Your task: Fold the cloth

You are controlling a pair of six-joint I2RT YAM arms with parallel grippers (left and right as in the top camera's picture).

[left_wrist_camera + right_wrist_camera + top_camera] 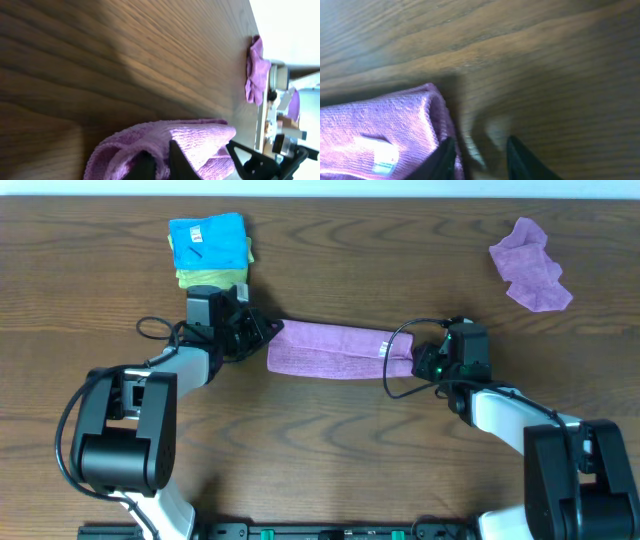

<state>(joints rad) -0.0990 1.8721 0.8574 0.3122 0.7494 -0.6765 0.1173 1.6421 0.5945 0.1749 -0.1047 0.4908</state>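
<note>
The lilac cloth [335, 348] lies at the table's middle, folded into a long strip running left to right, with its white tag [384, 347] near the right end. My left gripper [262, 330] is at the strip's left end. In the left wrist view its fingers [160, 165] pinch a bunched fold of the cloth [200, 140]. My right gripper [425, 363] sits at the strip's right end. In the right wrist view its fingers [480, 157] are apart with bare table between them, just right of the cloth edge [380, 125] and the tag [382, 155].
A second, crumpled purple cloth [530, 265] lies at the far right, also in the left wrist view [256, 70]. A folded blue cloth [208, 240] sits on a yellow-green one [210, 277] at the back left, close behind my left arm.
</note>
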